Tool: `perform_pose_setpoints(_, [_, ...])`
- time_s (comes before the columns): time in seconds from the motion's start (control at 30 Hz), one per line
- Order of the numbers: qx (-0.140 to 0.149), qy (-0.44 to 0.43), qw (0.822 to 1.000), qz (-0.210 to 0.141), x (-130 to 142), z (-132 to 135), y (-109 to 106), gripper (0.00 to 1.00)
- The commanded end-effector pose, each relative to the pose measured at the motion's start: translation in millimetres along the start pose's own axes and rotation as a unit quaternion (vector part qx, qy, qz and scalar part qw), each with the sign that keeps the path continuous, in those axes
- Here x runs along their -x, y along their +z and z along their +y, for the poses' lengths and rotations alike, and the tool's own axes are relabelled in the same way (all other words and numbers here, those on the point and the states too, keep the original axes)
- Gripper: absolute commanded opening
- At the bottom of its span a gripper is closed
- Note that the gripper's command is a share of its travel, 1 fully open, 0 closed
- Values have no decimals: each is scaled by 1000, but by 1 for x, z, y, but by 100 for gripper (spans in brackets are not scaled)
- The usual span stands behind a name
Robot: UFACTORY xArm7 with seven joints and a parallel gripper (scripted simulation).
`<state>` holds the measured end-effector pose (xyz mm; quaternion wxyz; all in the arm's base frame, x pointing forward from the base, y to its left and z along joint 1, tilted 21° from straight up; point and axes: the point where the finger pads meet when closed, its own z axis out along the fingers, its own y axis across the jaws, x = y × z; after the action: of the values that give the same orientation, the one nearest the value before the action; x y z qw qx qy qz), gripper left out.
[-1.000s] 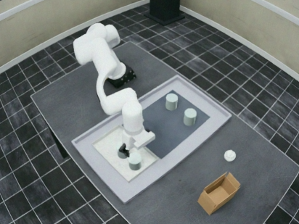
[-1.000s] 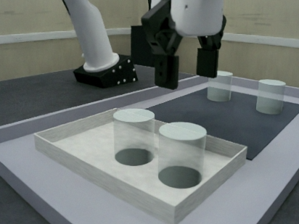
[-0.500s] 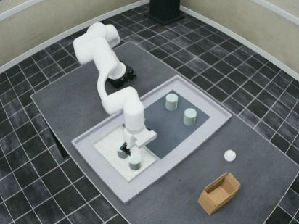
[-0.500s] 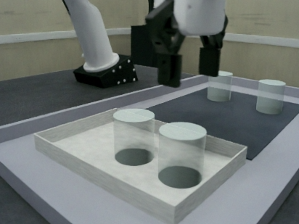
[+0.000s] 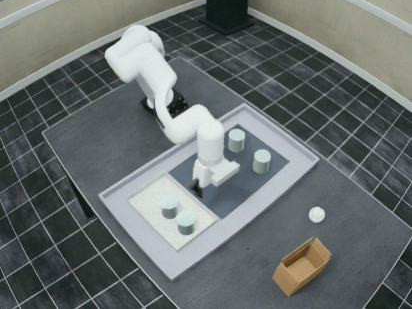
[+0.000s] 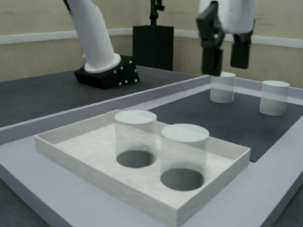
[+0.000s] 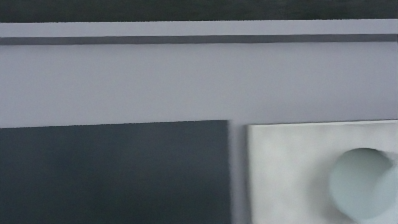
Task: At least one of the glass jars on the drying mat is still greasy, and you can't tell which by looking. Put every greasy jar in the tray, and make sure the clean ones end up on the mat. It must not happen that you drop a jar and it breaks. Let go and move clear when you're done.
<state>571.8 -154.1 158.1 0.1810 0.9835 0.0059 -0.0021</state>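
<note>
Two glass jars (image 5: 169, 205) (image 5: 185, 222) (image 6: 135, 139) (image 6: 184, 157) stand upright in the white tray (image 5: 145, 199) (image 6: 92, 175) (image 7: 280, 165); one of them shows in the wrist view (image 7: 361, 182). Two more jars (image 5: 236, 140) (image 5: 261, 161) (image 6: 222, 87) (image 6: 273, 98) stand upright on the dark drying mat (image 5: 235, 189) (image 6: 220, 125) (image 7: 110, 175). My gripper (image 5: 198, 186) (image 6: 226, 59) is open and empty. It hangs above the mat's near-left part, between the tray and the jars on the mat.
Tray and mat sit in a shallow grey basin (image 5: 280, 141) (image 6: 51, 120) on the table. A small white knob-like object (image 5: 316, 214) and an open cardboard box (image 5: 301, 266) lie at the table's front right. The arm's base (image 6: 108, 74) stands behind the basin.
</note>
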Motion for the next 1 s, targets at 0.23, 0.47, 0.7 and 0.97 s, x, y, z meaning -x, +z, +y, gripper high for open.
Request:
perform_pose_setpoints(0.23, [1, 0, 1000, 5, 3, -102, -3, 100])
perform_pose_setpoints(0.47, [1, 0, 1000, 5, 5, -143, -3, 100])
perform_pose_setpoints(0.7, [1, 0, 1000, 5, 8, -201, -3, 100])
perform_pose_setpoints(0.97, [1, 0, 1000, 5, 11, -250, -2, 100])
